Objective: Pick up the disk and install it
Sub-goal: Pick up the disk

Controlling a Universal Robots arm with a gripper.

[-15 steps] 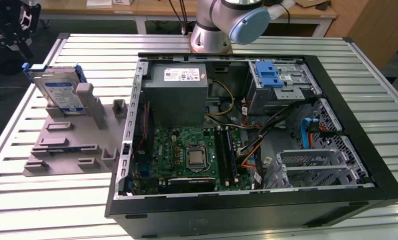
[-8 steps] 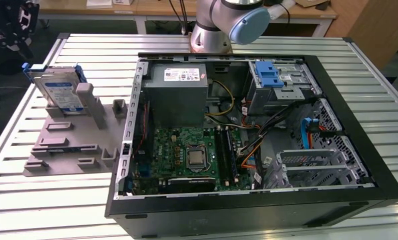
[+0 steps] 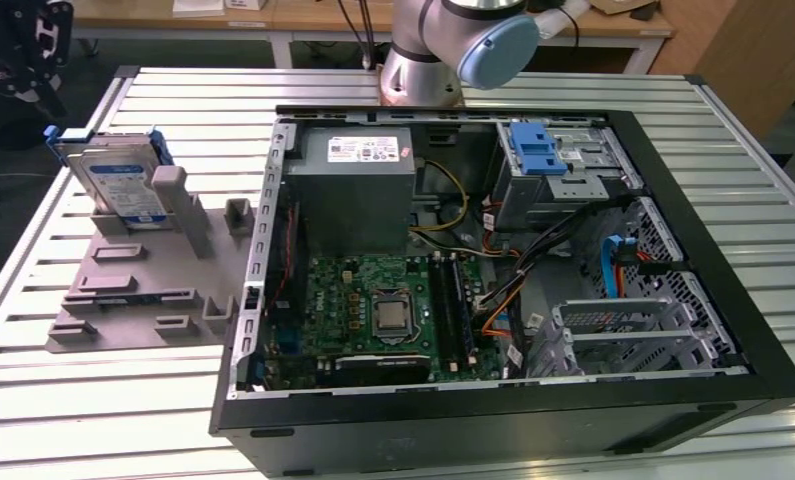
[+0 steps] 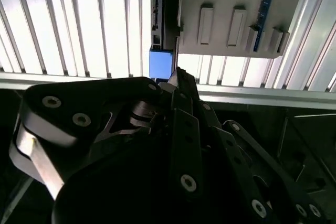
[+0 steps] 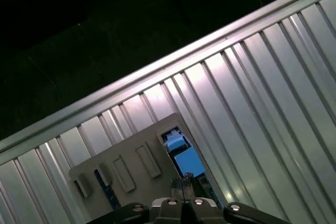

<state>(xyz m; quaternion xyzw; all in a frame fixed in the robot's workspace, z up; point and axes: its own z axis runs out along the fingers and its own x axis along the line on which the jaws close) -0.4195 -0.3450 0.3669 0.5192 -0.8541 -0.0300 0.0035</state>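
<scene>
Gripper [image 5: 184,184] hangs over the slatted metal table [image 3: 130,410] close to its edge, with dark floor past that edge in both wrist views. In the first wrist view its two fingertips [image 5: 175,183] lie pressed close together with nothing pinched between them, and the second wrist view shows the dark linkages drawn in the same way.

Just past the tip lies the blue corner of the disk [image 5: 185,162], also seen in the second wrist view [image 4: 160,64]; the gripper is near it but not touching. That blue corner sits at one end of the grey holder [image 5: 126,169], whose raised ribs show in both wrist views.

From the exterior view, the disk [image 3: 120,180] stands on edge in the grey holder [image 3: 144,280], leaning back a little, label outward, blue frame around it. Holder and disk are on the table at the exterior view's left, outside the open computer case [image 3: 717,330] and well apart from the blue-latched drive cage [image 3: 557,160] inside it. The grey power-supply box [image 3: 357,190] and green motherboard [image 3: 370,310] lie between them within the case. The arm [image 3: 451,40] rises from behind the case
</scene>
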